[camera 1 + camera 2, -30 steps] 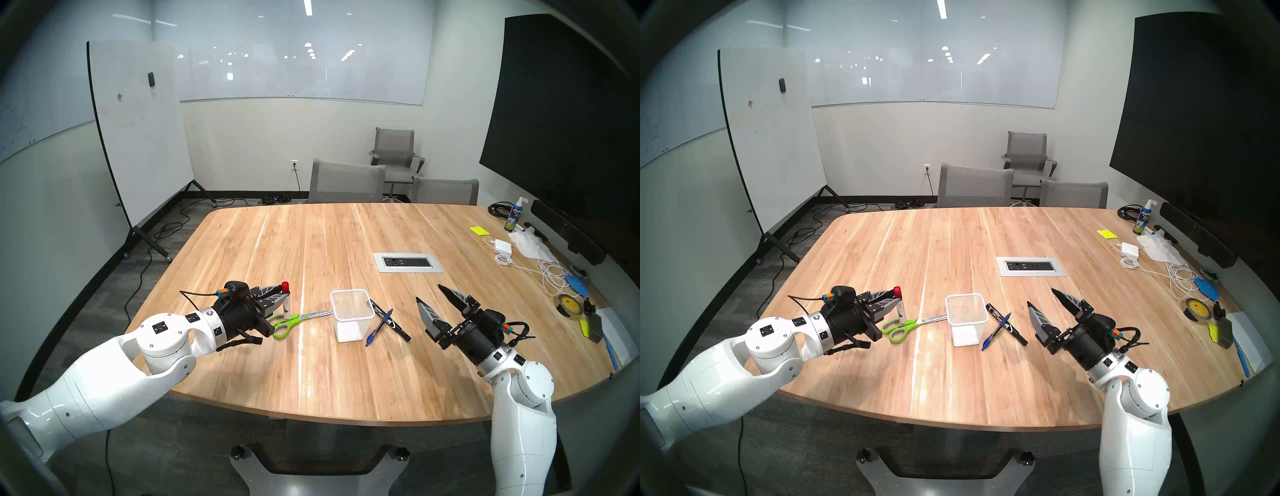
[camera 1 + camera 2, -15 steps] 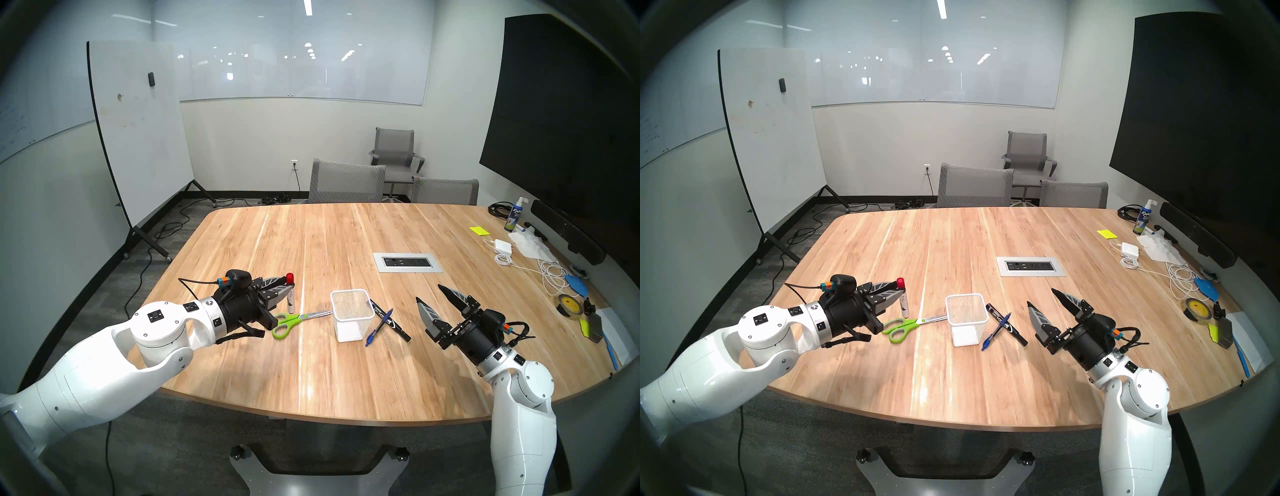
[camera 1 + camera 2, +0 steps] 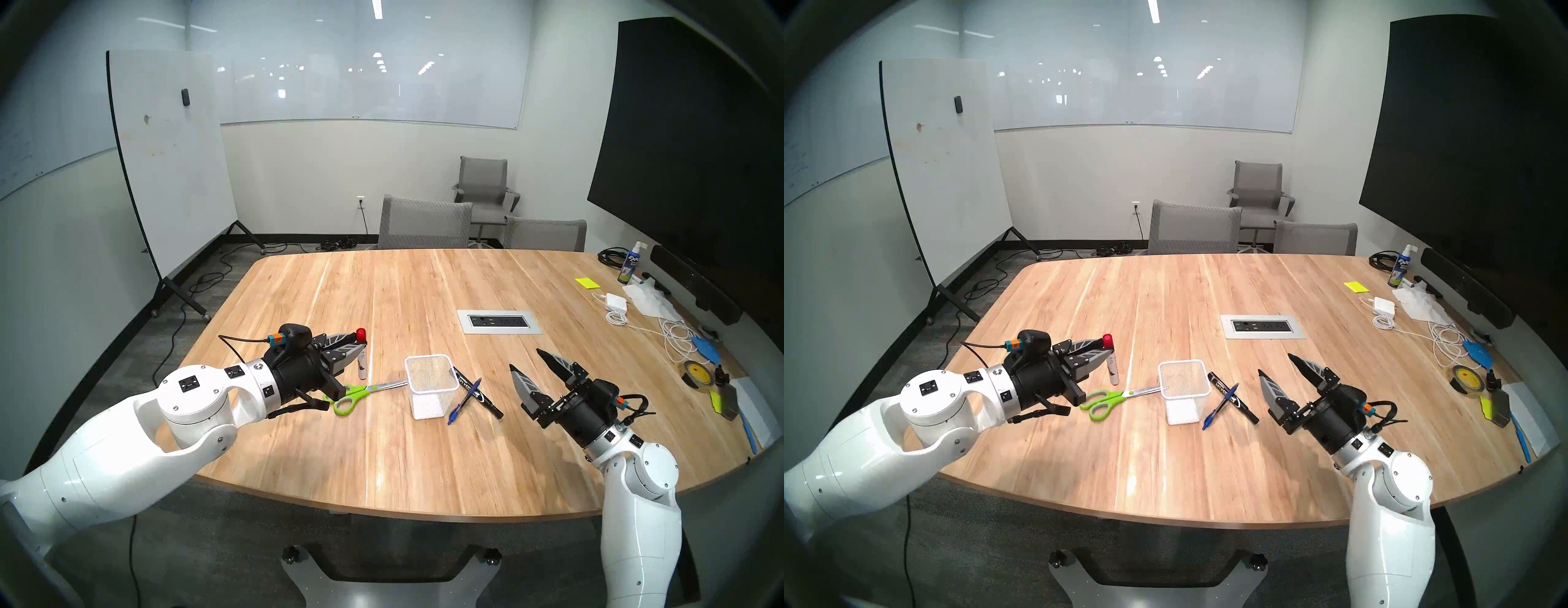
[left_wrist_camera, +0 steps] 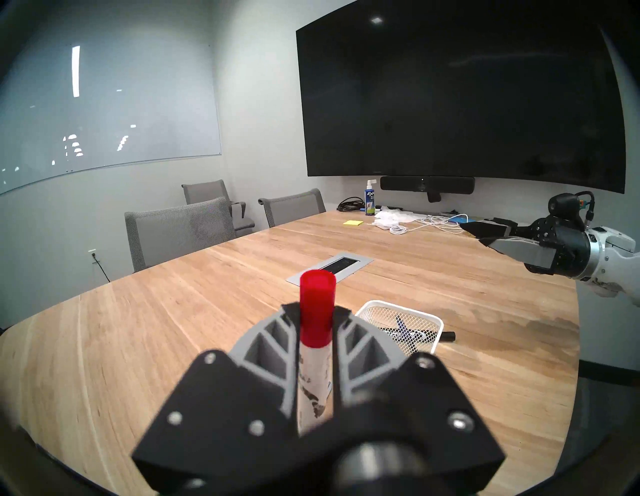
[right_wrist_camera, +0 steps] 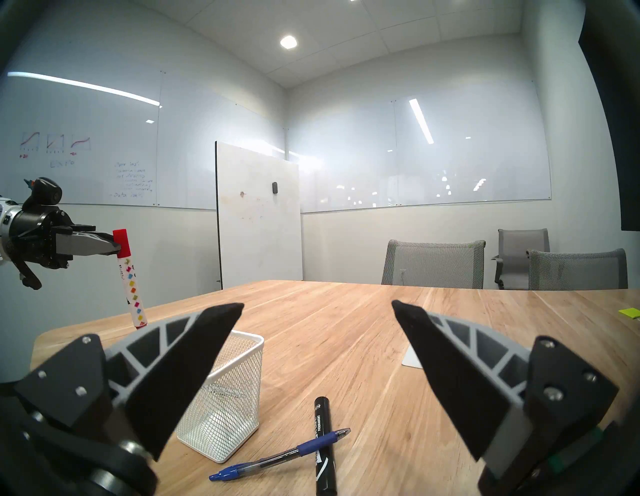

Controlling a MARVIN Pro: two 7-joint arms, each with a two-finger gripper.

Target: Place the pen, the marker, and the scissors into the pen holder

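Red-capped whiteboard marker (image 3: 362, 356) hangs clamped in the left gripper (image 3: 359, 344), needing carriage over the mesh pen holder (image 3: 432, 384); right gripper (image 3: 530, 367) idles agape.

Two head views look down at the table (image 3: 403, 297) from above, almost the same. Each wrist view looks low across it; all share the holder (image 5: 228, 398).

Office mtg rm: conf table (image 3: 424, 297), whiteboards (image 3: 169, 170), wall screen (image 3: 687, 140).
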